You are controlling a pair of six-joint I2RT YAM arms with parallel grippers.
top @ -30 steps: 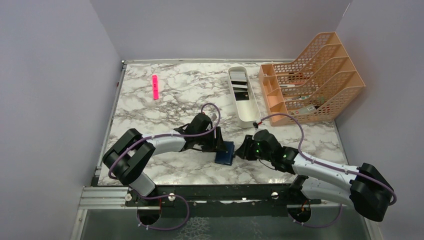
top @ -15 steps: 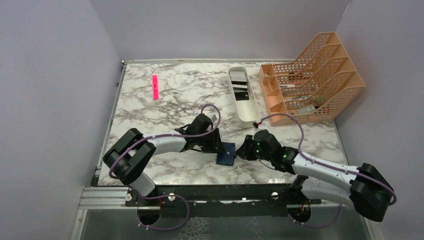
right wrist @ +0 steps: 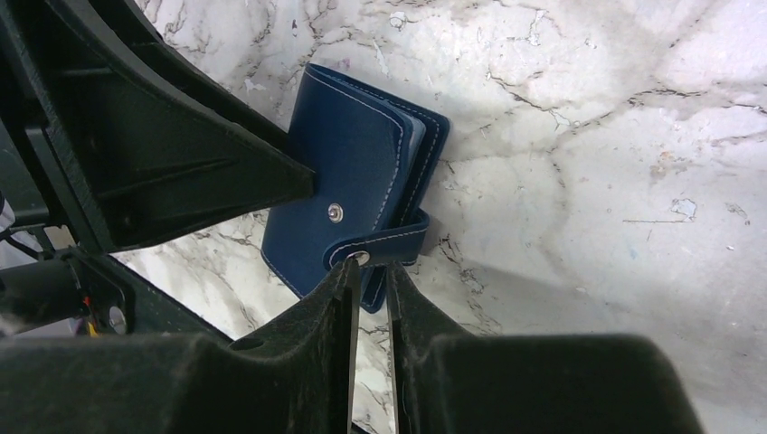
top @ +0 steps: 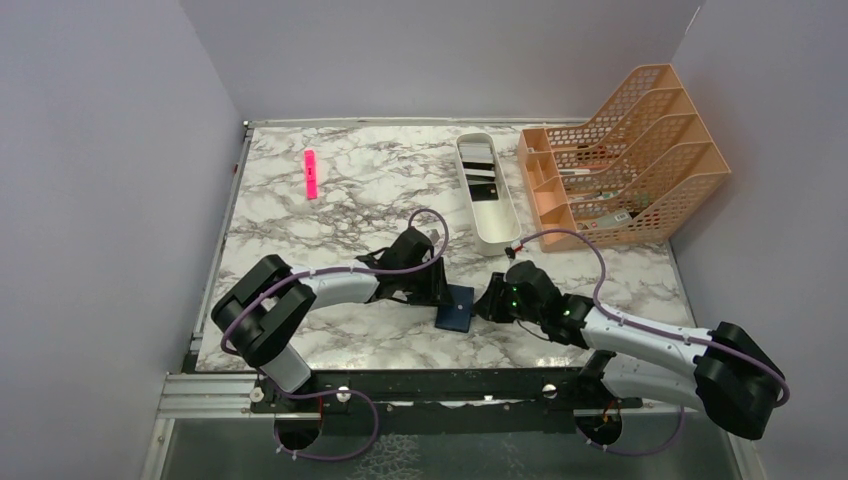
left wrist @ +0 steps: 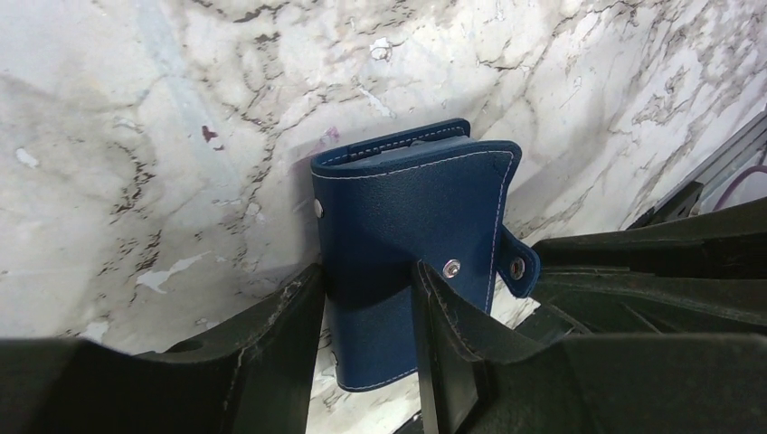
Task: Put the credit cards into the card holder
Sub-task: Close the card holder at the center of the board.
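One wallet (top: pixel 455 308) lies near the table's (top: pixel 350 190) front edge, between two grippers; right gripper (right wrist: pixel 369 268) is nearly closed at its one snap strap (right wrist: pixel 391 242); left gripper (left wrist: pixel 366 280) straddles its corner, jaws half apart, grip unclear; beyond: one tray (top: pixel 495 240), one rack (top: pixel 640 150), one marker (top: pixel 310 173).
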